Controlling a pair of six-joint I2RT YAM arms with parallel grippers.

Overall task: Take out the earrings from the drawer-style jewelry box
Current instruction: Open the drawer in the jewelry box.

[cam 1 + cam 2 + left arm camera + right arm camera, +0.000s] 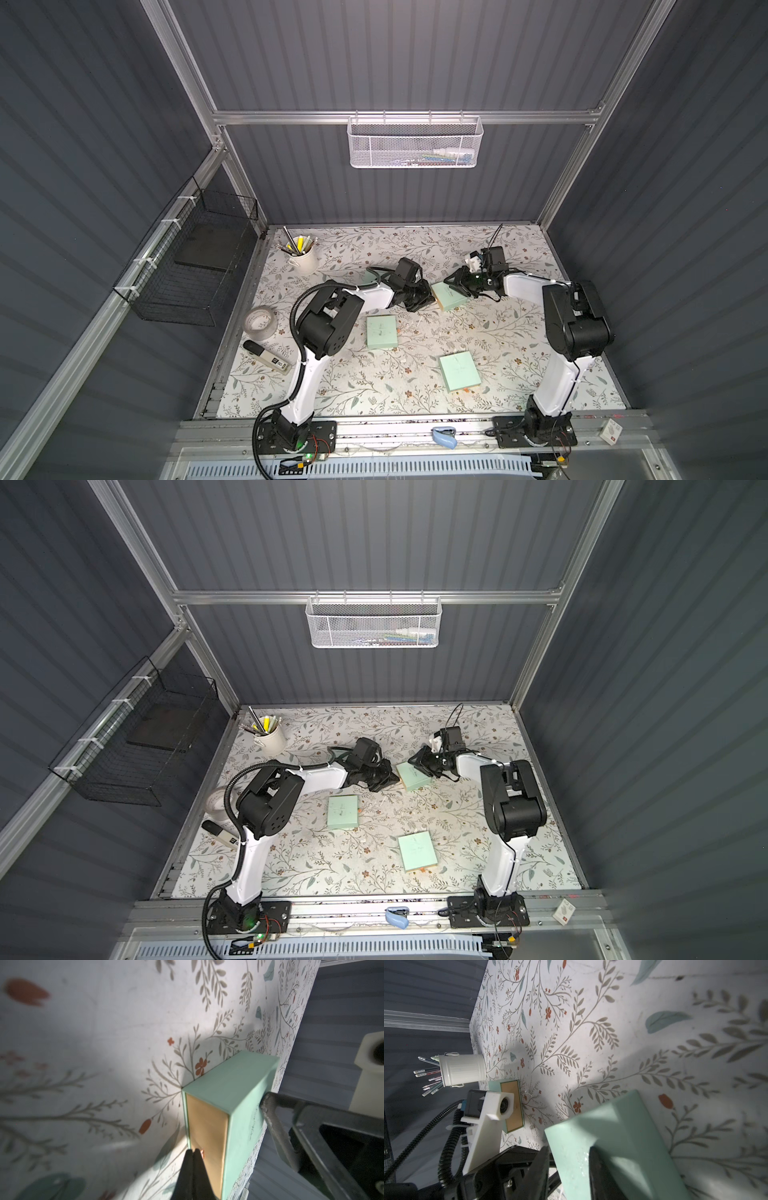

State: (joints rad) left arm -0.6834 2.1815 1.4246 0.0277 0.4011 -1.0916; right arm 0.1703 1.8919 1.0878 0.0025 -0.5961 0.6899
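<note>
Jewelry box (228, 1088) seemingly touching left hand (192, 1152)

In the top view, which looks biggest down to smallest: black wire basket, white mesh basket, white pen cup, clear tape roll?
1. black wire basket
2. white mesh basket
3. white pen cup and clear tape roll look about alike; I won't rank them.

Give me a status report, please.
Left end effector shut at drawer tab. Right end effector part open at jewelry box. Drawer closed, earrings unseen. Nothing blocking.
</note>
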